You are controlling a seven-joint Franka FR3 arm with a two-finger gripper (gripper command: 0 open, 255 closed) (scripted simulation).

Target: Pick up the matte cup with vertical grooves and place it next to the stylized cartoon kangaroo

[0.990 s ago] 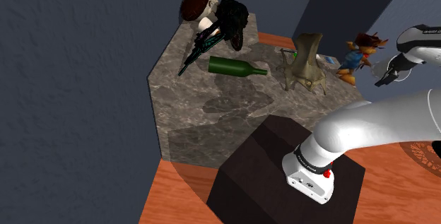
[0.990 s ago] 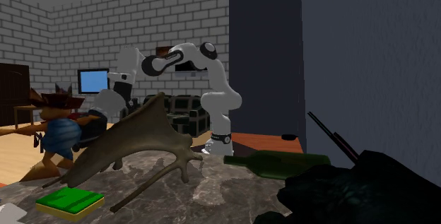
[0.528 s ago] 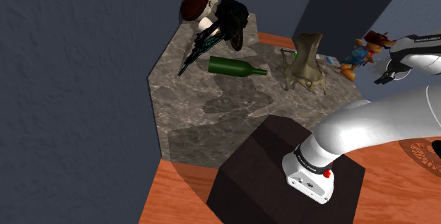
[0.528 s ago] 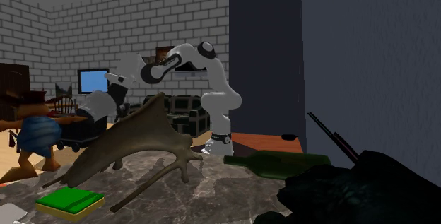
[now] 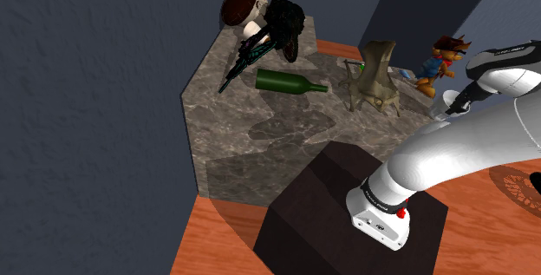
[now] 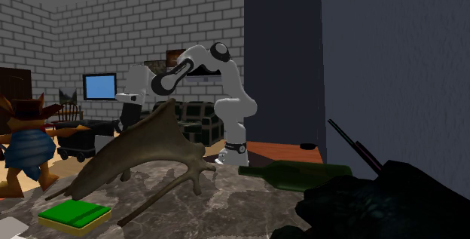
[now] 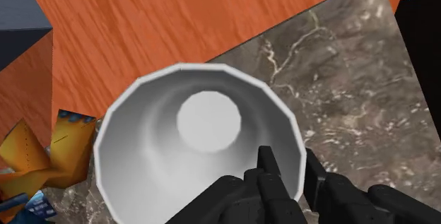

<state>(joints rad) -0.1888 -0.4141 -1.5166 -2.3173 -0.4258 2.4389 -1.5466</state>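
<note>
Claw [image 7: 290,162], clamped on the grey cup [image 7: 205,124] by its rim, has lowered toward the bench [image 7: 353,102] beside the kangaroo [image 7: 35,159]; release seems near.

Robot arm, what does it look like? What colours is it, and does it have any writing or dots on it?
The arm is made of smooth, rounded white tubes with dark rings at the joints. Its gripper is all black, with two chunky fingers. There is a small red dot near the base, and tiny dark lettering too small to read.
</note>
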